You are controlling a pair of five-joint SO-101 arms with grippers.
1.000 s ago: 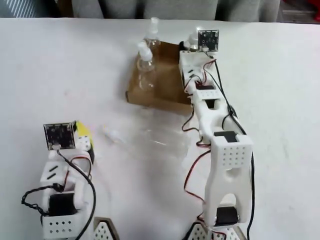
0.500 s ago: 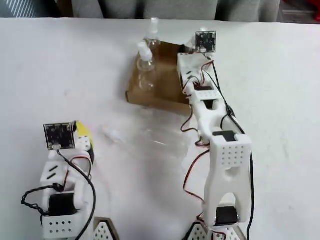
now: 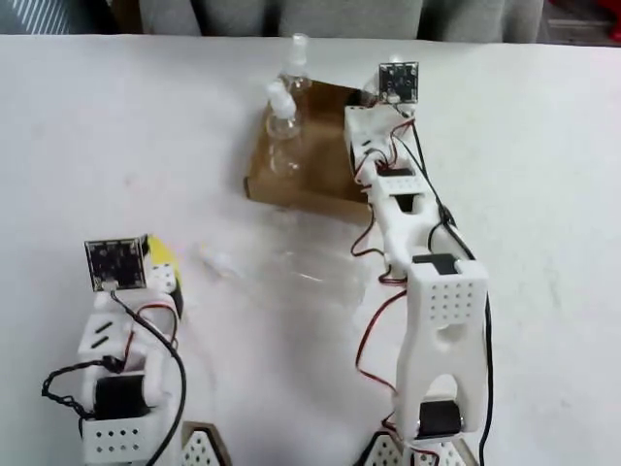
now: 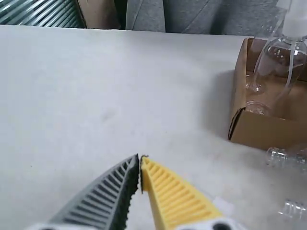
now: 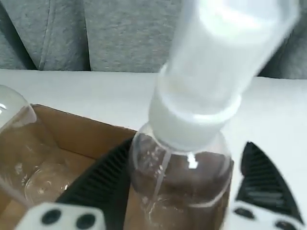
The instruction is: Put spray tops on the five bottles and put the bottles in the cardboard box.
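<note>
We see the right gripper at the far right corner of the cardboard box, fingers spread w/ a clear bottle btwn them. One black finger lies against the glass. The other stands just off it w/ a thin gap, so no clamp. The bottle stands in the box, long axis vertical. Its spray top is on and points up, away from the box floor, and the dip tube runs down inside.

Two more capped bottles stand upright on the box's left side, tops up. The near bottle is inside. The far bottle is at the far edge, and we can't tell if it's inside.

The lying bottles rest on the table just in front of the box, btwn the two arms. They're on their sides w/ no tops, long axes approx. across the table, and one bare neck points toward the left arm. From the left wrist view we count two bare necks.

The left gripper is well back from the box, low over the table. Its grey and yellow fingers are closed tip to tip w/ nothing held.
</note>
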